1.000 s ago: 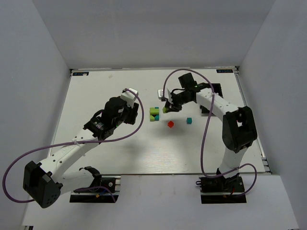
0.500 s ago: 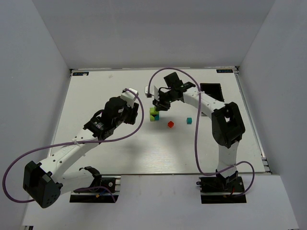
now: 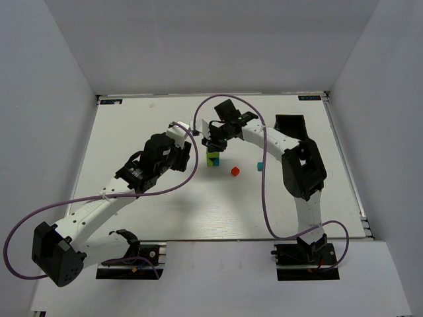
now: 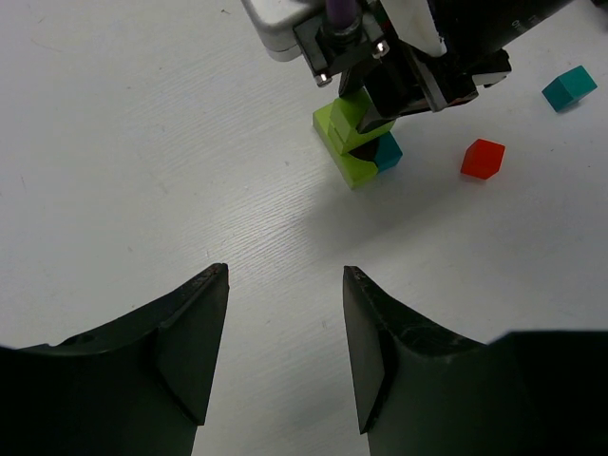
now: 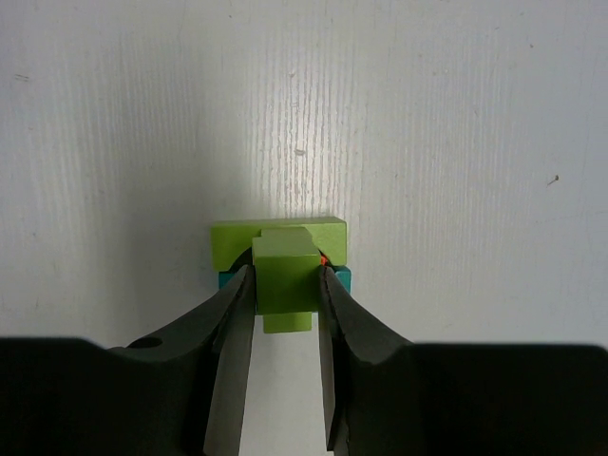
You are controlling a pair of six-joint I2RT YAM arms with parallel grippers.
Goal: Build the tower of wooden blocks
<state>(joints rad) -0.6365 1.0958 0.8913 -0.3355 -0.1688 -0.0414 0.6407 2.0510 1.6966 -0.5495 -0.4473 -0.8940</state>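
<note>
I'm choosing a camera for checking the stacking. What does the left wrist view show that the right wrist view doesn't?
Left wrist only: the loose red cube and teal cube, and the open, empty left gripper. Right wrist only: the right gripper from above, fingers against two sides of the lime cube, plus a red sliver beside it. Both: that held cube over the lime-and-teal stack on the table.
</note>
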